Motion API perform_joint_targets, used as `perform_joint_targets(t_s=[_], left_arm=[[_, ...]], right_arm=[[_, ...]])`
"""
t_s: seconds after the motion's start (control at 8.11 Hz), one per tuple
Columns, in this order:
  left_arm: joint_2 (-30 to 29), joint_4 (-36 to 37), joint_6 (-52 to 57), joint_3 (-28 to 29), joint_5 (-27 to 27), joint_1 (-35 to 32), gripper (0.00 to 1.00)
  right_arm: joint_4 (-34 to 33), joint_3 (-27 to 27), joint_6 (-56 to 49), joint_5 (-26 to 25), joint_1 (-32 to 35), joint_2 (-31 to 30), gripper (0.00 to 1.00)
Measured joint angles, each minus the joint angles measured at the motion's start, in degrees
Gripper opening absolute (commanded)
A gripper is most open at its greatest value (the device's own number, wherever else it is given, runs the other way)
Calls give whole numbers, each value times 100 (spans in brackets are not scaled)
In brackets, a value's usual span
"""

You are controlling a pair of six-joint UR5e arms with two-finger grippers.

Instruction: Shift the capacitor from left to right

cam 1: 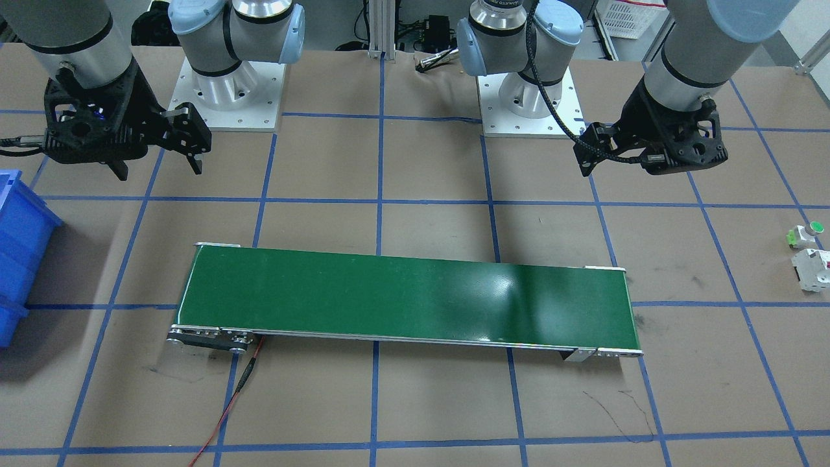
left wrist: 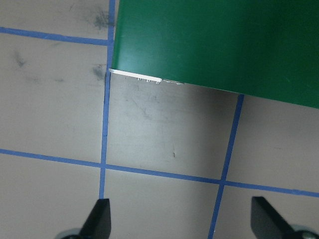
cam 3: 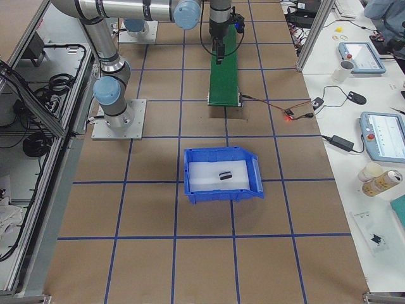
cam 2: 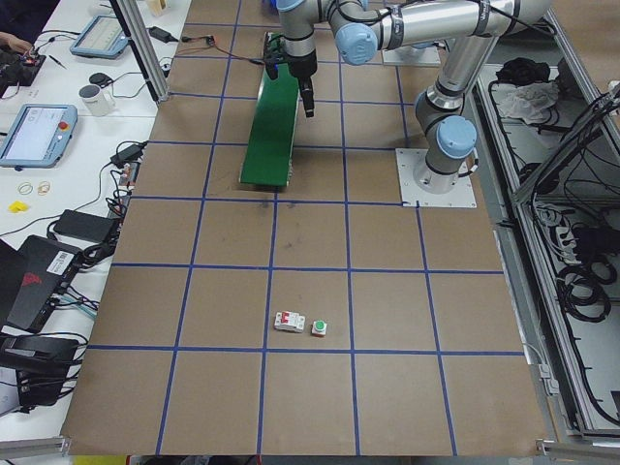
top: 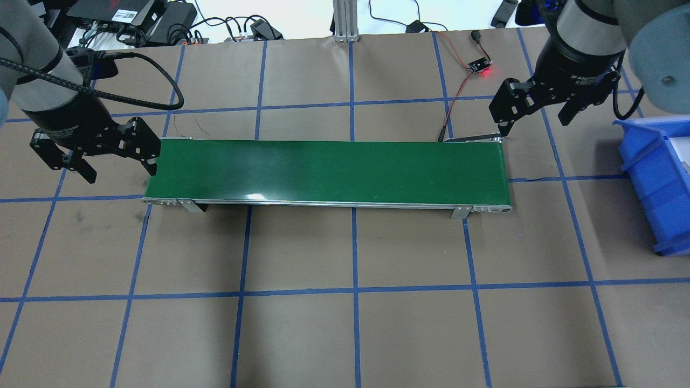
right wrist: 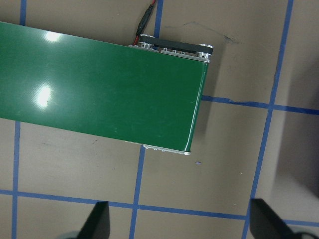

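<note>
Well beyond the left end of the conveyor belt (top: 323, 172) you'll find the white switch (cam 1: 812, 269) and the green-capped button (cam 1: 805, 233) side by side on the table; the overhead view crops them out. The left gripper (top: 121, 173) hangs over the belt's left end, fingers spread wide with nothing between them. The right gripper (top: 533, 125) hangs at the belt's right end, just as wide and holding nothing. Each wrist camera catches two fingertip ends, part of the belt and the table. Past the belt's right end sits the blue bin (cam 3: 221, 194), cut off in the overhead and front views. The capacitor (cam 3: 224, 175) lies inside it, a dark speck seen only from the right side, its markings too small to read.
</note>
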Motion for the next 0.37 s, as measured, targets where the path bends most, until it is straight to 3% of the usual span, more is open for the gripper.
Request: perform_joint_targets(t_s=[0.37], left_arm=[[26,-76,26,-9,6,7,100]], right_arm=[[12,2,200,70,71,-24,100]])
